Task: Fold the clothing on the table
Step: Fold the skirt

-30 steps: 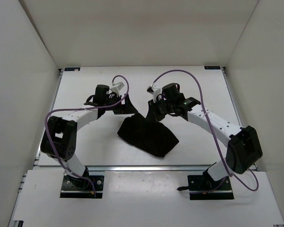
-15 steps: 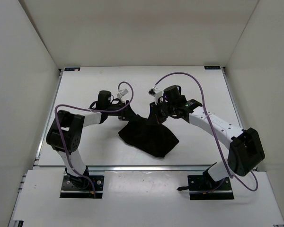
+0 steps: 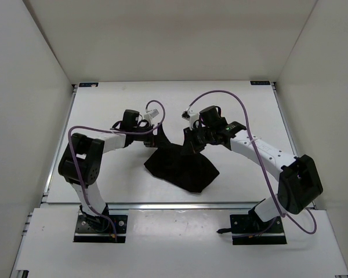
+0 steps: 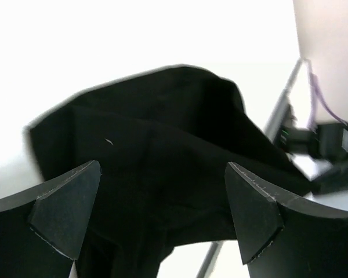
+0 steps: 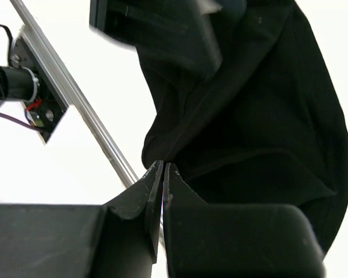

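The left gripper (image 3: 157, 135) sits at the clothing's (image 3: 182, 168) left upper edge with its jaws spread wide and nothing between them. From its own camera the two fingers (image 4: 64, 208) frame the black fabric (image 4: 151, 133) lying ahead. Whether they brush it I cannot tell.

The right gripper (image 3: 191, 142) is at the clothing's right upper edge. Its jaws are pressed together (image 5: 163, 168) and pinch a bunched tip of the fabric (image 5: 261, 104), which fans out from that point.

From above, black grippers and black fabric merge, so the exact contact is hard to make out. In the right wrist view a blurred black shape covers the top of the clothing, and a metal rail (image 5: 87, 107) runs slantwise to the left of the clothing.

The clothing lies as a rumpled, roughly triangular heap near the middle of the white table (image 3: 104, 104), drawn up to a peak between the grippers. Plain white walls (image 3: 162, 35) stand behind the clothing and to either side.
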Motion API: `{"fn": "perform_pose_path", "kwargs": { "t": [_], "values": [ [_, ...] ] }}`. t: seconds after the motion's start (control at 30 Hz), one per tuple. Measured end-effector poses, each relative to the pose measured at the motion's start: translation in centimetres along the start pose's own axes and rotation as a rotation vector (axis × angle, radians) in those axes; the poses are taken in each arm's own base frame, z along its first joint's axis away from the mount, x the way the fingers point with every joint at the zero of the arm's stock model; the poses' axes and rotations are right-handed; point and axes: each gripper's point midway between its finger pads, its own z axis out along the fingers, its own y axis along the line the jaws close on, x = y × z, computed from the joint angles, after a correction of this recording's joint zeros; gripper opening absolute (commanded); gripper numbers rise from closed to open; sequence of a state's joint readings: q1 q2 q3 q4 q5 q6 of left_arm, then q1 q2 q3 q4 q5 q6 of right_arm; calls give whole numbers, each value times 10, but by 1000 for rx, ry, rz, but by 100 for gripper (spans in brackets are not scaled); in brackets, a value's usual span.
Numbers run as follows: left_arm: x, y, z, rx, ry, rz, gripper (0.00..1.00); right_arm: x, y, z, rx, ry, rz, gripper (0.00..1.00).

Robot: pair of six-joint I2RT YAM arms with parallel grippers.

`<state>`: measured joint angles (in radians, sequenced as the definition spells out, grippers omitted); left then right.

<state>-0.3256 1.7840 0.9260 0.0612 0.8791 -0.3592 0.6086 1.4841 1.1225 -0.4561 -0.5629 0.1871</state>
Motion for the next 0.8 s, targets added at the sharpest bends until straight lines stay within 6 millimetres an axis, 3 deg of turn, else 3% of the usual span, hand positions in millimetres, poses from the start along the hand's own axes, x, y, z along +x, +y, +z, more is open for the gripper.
{"fn": "perform_pose_path", "kwargs": {
  "t": [0.2,0.3,0.6,0.8],
  "values": [
    [-39,7,8,-207,-21,67,99,21,-1,5,24,76,-12,0],
    [-47,8,10,-289,-11,79,97,33,0,11,23,119,-11,0],
    [-20,33,0,-500,100,12,85,47,-5,18,38,138,-16,0],
    [1,23,9,-520,163,29,80,54,-4,16,26,124,-16,0]
  ]
}}
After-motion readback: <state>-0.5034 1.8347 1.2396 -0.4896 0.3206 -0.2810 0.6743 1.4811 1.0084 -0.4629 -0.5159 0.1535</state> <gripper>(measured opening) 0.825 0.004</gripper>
